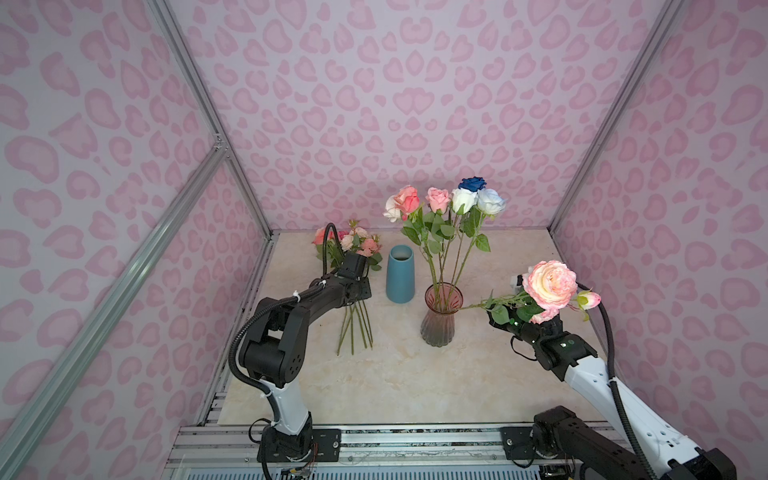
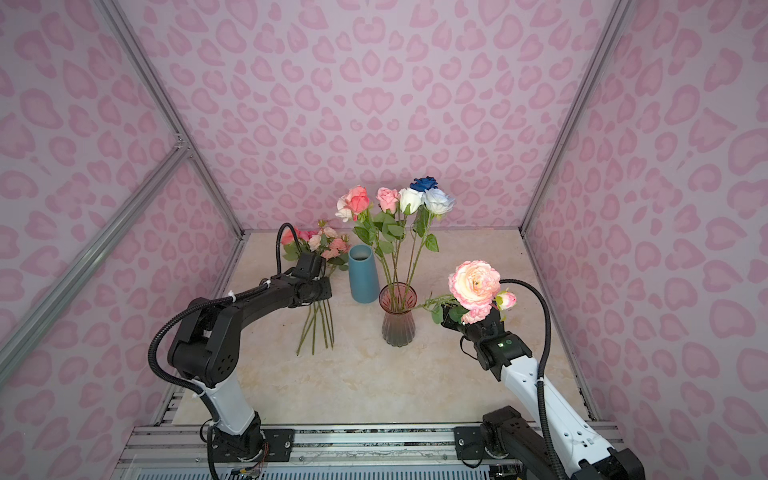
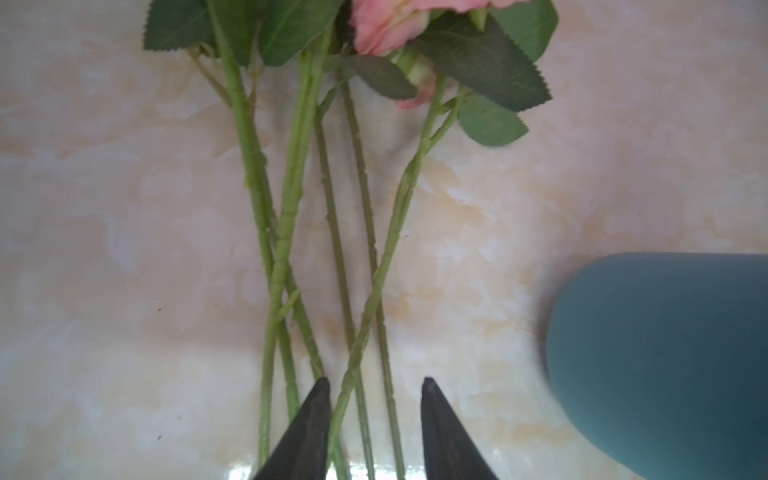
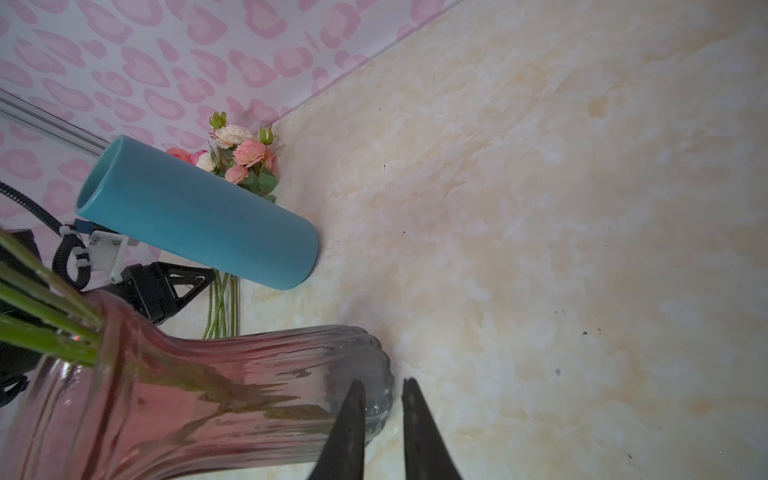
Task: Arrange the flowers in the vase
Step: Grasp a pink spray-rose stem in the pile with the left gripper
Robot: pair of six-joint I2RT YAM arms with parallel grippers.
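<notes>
On the right side of the counter (image 1: pixel 415 382), a large pink-and-cream peony (image 1: pixel 548 286) leans over the empty right pincer. The flower is clear of the surface with the stem roughly level. A small pink bud (image 1: pixel 590 299) sits beside the bloom. The stem reaches the rim of the glass vase (image 1: pixel 438 328); whether its cut end is inside the mouth I cannot tell. In the right wrist view the jaws stand only narrowly apart near the vase's foot, with nothing between their very tips.

The glass vase stands upright mid-counter and holds the roses (image 1: pixel 446 199): coral, pink, white, pale blue and dark blue, all on long stems. Just beside it, to the left and a little farther back, stands an upright blue vase (image 1: pixel 400 274).

Left of the blue vase, loose flowers (image 1: pixel 357 243) lie flat on the counter, heads toward the back wall. The left pincer (image 3: pixel 374 384) hangs low over their stems (image 3: pixel 332 249), jaws partly apart and straddling a few stems without pressing on them.
</notes>
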